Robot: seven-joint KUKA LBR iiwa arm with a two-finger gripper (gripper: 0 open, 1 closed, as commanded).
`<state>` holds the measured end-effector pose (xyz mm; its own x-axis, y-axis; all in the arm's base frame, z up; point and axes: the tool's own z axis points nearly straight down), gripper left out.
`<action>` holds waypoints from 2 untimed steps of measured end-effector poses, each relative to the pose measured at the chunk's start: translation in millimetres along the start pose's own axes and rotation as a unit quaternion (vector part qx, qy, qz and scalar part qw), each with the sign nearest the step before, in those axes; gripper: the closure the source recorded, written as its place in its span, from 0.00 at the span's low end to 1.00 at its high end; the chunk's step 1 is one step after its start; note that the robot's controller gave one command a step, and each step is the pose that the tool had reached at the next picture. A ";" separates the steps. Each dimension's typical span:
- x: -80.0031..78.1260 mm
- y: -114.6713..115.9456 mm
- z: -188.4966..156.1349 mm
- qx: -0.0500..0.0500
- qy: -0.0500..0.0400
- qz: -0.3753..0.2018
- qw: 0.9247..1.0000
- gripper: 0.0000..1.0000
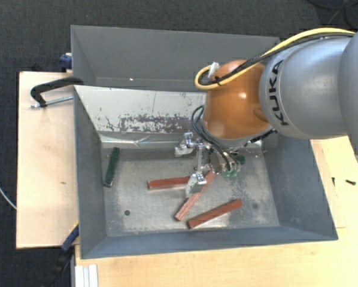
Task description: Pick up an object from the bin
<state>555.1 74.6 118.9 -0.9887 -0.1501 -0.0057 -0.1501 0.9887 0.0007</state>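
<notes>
Gripper (198,180) was low over the bin floor, about mid-bin. Open or closed: couldn't tell from this view. Nothing could be confirmed as held.

Its tip sat right where two red-brown sticks met:
- level stick (169,183), running from the tip toward 9 o'clock, with its near end at or under the tip
- slanted stick (190,205), running from the tip toward 7 o'clock, with its upper end at or under the tip

Couldn't tell which of the two it was touching, if either.

Third red-brown stick (215,214) lay at 5 o'clock from the gripper. It was just beside the slanted stick's lower end and tilted up toward 2 o'clock.

Small green bit (233,171) was just at 3 o'clock of the gripper. Couldn't tell whether it was loose or part of the wrist.

Dark green stick (111,166) was well apart at 9 o'clock, near the left wall of the bin (86,178), lying nearly along the 12–6 line.

Orange cover (233,106) sat above the gripper at 1 o'clock. The grey arm (316,88) came in from 3 o'clock, with a yellow cable (299,37) over it.
</notes>
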 end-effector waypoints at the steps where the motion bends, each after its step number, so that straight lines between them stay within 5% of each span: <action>1: 1.8 14.7 42.0 0.000 -0.003 -0.060 0.998 0.00; 2: 1.2 11.3 41.8 -0.001 0.006 -0.129 0.992 1.00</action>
<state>552.4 85.6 77.1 -0.9175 -0.3976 0.0065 -0.3976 0.9176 0.0038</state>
